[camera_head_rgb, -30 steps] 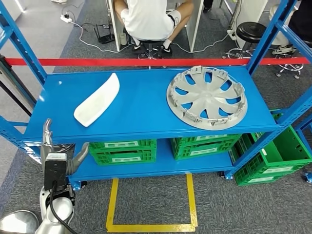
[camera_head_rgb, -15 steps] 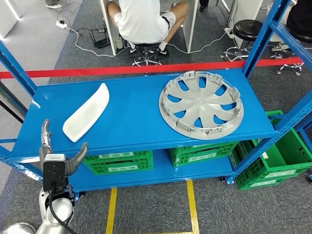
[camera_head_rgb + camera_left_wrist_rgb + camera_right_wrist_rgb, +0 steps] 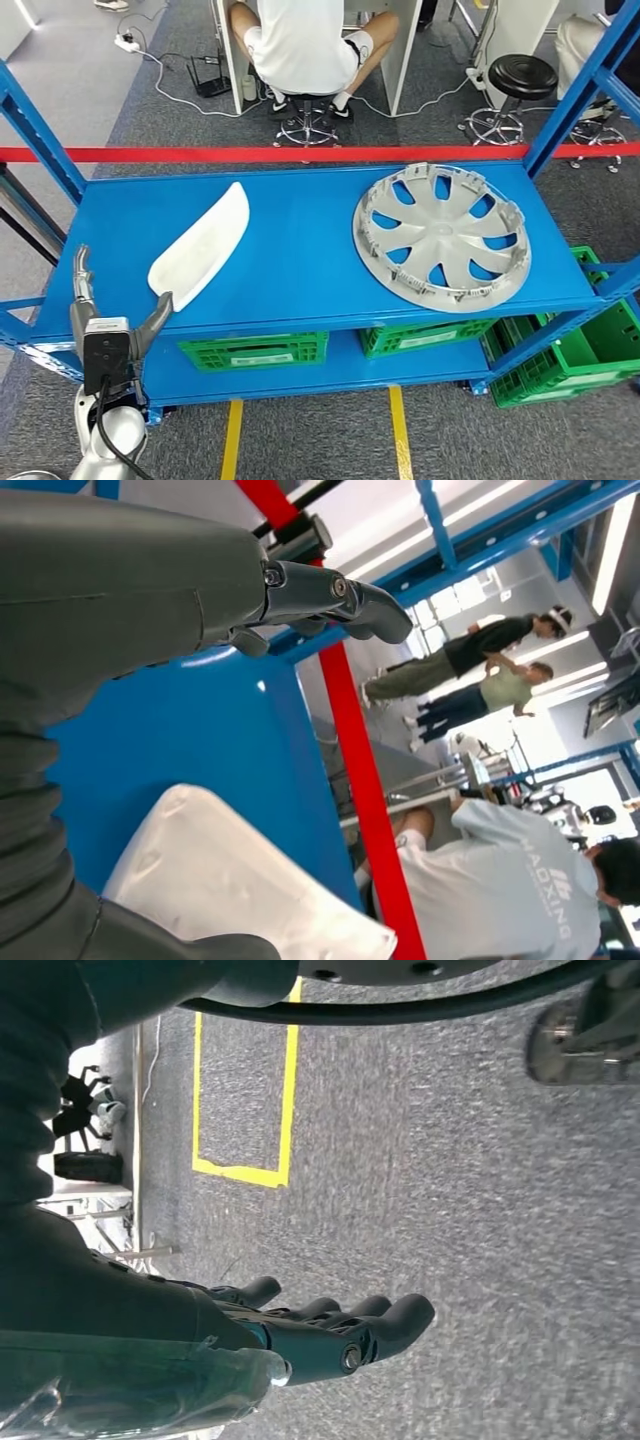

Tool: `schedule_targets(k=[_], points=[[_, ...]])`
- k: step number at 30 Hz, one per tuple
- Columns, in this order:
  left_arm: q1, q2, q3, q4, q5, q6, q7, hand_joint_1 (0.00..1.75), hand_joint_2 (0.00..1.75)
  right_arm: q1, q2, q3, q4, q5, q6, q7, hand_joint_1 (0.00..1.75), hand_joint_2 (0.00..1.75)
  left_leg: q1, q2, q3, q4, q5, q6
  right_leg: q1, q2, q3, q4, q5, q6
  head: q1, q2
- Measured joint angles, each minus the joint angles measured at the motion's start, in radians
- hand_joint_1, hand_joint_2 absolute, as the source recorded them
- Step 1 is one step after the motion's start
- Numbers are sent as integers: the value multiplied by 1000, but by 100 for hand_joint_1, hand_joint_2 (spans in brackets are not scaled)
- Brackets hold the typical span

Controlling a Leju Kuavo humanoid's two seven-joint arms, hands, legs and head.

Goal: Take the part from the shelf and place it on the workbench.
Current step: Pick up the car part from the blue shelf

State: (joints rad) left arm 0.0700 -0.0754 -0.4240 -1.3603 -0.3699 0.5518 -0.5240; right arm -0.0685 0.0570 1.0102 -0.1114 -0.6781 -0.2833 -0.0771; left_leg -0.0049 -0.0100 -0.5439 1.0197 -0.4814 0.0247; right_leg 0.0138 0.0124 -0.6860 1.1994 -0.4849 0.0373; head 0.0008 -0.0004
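Observation:
A white curved part [image 3: 200,245] lies on the left of the blue shelf board [image 3: 302,240]. A silver hubcap [image 3: 441,235] lies flat on its right side. My left hand [image 3: 113,322] is raised at the shelf's front edge, open, with its thumb tip just short of the white part's near end. The left wrist view looks between the thumb and the dark fingers [image 3: 332,592], where the white part [image 3: 226,880] and the shelf board [image 3: 189,740] appear. My right hand [image 3: 324,1332] hangs over the grey floor with its fingers stretched out, holding nothing.
Green crates [image 3: 253,350] fill the lower shelf, and more [image 3: 573,365] stand on the floor at the right. Blue uprights [image 3: 38,130] frame the rack. Behind a red tape [image 3: 302,154], a person sits on a stool. Yellow floor tape [image 3: 241,1172] marks a square.
The whole picture has shifted, so the camera has moved. The shelf now sits lower in view and the white part's near end lies closer to my left thumb.

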Motion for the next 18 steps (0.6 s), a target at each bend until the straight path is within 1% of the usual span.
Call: schedule_targets(k=[1,2,3,4,5,6,8,12,14,15,18], points=[[0,-1,0,0,-2,3,1,0,175,0,0,0,0,-1,0,0,0,175,-2,-1,11,0,-7,-1,5,0,19,-60,39,-10,0,0],[-1,-1,0,0,-3,4,3,0,175,0,0,0,0,-2,1,0,0,175,-4,-2,18,0,-13,-3,9,-1,36,-110,56,-19,-1,0],[-1,-2,1,0,-3,3,7,0,175,0,0,1,0,-3,1,0,0,175,-5,-2,21,-1,-18,-7,12,-1,46,-139,64,-26,-2,0],[-1,-2,0,0,-2,-1,11,0,175,0,0,2,-1,-3,2,-1,0,175,-7,-3,22,0,-20,-11,13,-1,52,-150,61,-28,-3,0],[-1,-1,0,0,-3,-8,15,0,175,-1,1,4,-1,-4,3,-1,0,175,-7,-3,23,-1,-22,-7,12,-1,58,-158,64,-24,-4,0],[-2,0,0,0,-4,-18,18,0,175,0,1,6,-1,-4,4,-1,0,175,-7,-2,26,-3,-23,-3,12,-1,61,-161,75,-19,-6,0],[-4,2,-2,1,-7,-31,20,0,175,-1,1,9,-1,-4,5,-1,0,175,-8,-1,32,-7,-24,11,11,1,63,-164,80,-9,-9,0],[-5,3,-3,1,-7,-35,20,0,175,-2,2,9,-1,-4,5,-1,0,175,-8,-1,32,-9,-24,11,12,1,62,-164,80,-10,-10,0],[-6,3,-5,1,-8,-38,21,0,175,-2,2,10,-1,-4,5,-1,0,175,-8,-1,33,-12,-25,9,12,2,62,-164,78,-13,-10,0],[-6,4,-7,1,-8,-40,22,0,175,-2,2,11,-1,-4,5,-1,0,175,-8,-1,34,-16,-25,5,12,2,62,-164,77,-15,-11,0],[-6,8,-16,1,-13,-46,23,0,175,-3,2,14,-1,-3,5,-1,0,175,-7,-1,37,-28,-25,-12,12,2,62,-164,72,-23,-10,0]])
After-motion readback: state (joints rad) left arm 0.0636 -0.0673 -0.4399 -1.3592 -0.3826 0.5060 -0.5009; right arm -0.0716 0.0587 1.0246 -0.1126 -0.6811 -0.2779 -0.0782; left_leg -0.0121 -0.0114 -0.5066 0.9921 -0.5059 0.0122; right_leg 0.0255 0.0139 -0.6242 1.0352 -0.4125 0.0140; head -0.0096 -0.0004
